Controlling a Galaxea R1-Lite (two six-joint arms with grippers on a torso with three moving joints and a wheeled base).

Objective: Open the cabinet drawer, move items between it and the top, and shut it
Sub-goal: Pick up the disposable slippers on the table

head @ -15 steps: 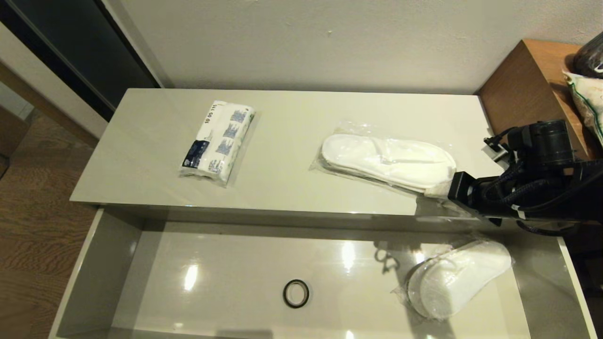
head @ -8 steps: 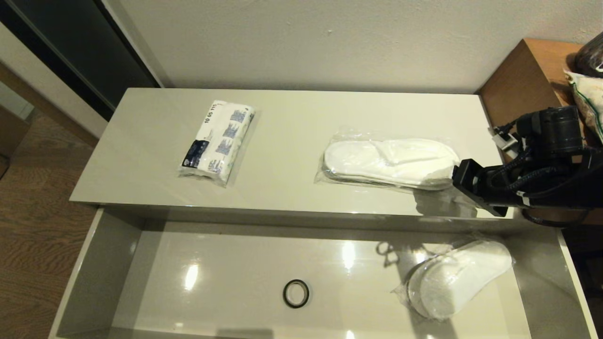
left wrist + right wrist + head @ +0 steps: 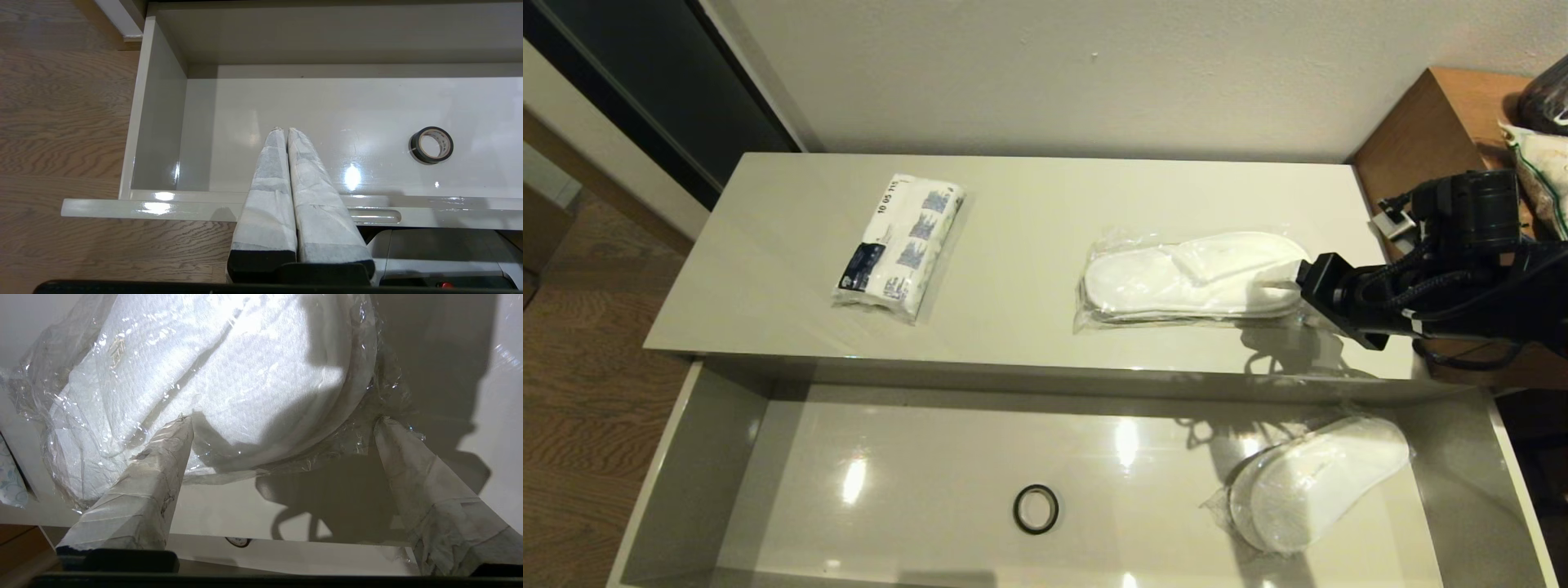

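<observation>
Two packs lie on the top (image 3: 1029, 212); drawer (image 3: 686, 457) open, closing undone. Right gripper (image 3: 282, 424) spread wide around slippers (image 3: 1188, 278), nothing clamped; left gripper (image 3: 284, 131) closed, empty.

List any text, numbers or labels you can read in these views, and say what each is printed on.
"10 05 115": black digits along one edge of the tissue packet lying on the top; last digits uncertain.
Dark blue label on the same packet: print too small to read.
Black tape roll in the cabinet drawer: faint marks on its inner core, unreadable.
Slippers by the right gripper and in the drawer: no text visible.
</observation>
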